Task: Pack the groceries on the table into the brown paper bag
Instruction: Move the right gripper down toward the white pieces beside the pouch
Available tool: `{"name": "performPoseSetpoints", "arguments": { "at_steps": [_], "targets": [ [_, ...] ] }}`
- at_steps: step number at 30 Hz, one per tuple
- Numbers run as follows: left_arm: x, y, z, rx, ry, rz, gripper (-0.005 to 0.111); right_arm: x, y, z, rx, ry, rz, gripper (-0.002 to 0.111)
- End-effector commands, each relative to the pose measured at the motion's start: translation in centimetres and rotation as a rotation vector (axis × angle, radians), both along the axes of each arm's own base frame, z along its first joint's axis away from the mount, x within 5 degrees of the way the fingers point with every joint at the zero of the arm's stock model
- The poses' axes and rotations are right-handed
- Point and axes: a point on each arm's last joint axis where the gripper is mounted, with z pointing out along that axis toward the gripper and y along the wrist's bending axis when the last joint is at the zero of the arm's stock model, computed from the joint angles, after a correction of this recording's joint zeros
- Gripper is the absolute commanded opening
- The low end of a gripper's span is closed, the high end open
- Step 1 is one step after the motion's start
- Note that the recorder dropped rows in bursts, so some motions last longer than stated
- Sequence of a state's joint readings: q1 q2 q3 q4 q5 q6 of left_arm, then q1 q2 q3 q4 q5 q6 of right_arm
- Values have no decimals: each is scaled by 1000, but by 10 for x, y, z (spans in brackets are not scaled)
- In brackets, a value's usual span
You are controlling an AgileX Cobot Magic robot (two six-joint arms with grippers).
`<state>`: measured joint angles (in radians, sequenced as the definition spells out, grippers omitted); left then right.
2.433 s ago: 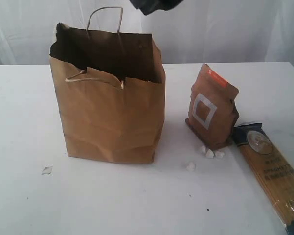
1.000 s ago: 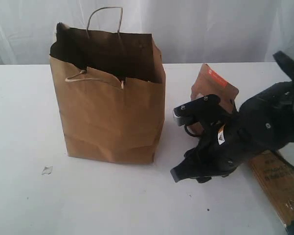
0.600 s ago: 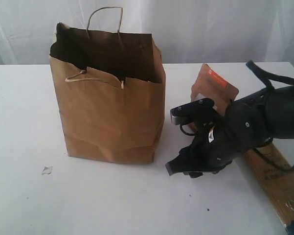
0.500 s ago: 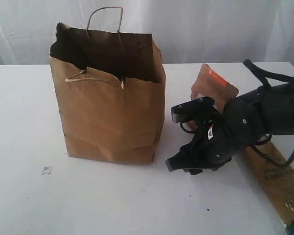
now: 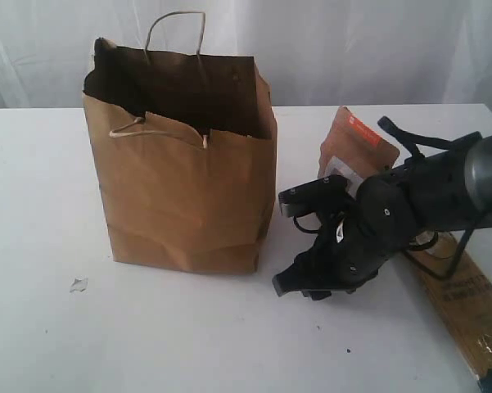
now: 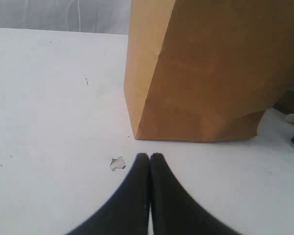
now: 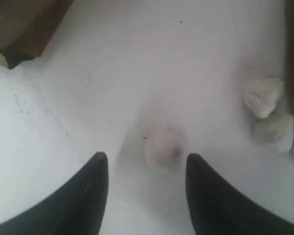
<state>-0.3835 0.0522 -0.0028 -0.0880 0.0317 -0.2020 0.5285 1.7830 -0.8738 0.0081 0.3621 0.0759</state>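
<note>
Over a crumb [image 7: 162,145], right gripper [image 7: 147,157] spread

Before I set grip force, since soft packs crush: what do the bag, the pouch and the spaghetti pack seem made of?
Brown paper bag: matte kraft paper, going by the creases and torn rim. Brown pouch: matte and stiff-looking, perhaps a paper-faced laminate; I cannot be sure. Spaghetti pack: likely thin plastic film, slightly glossy, with printing.

right hand [image 5: 283,244] lowered from overhead to the table [image 5: 147,327], then edged left toward the brown paper bag [image 5: 184,188]
</note>
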Motion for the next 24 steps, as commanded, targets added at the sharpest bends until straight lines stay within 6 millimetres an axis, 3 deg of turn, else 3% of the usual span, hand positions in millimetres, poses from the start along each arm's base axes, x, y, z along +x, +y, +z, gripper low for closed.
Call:
{"name": "performPoseSetpoints", "arguments": {
  "at_steps": [1,6,16,24],
  "targets": [
    [0,0,0,-11,-2,1,0,5,-1,-3,5,-20,3,46],
    [0,0,0,-11,-2,1,0,5,-1,-8,-3,-7,7,45],
    [0,0,0,-11,-2,1,0,7,0,-10,4,-23,8,10],
    [0,0,0,-11,-2,1,0,6,-1,-3,4,-41,21,2]
  ]
}}
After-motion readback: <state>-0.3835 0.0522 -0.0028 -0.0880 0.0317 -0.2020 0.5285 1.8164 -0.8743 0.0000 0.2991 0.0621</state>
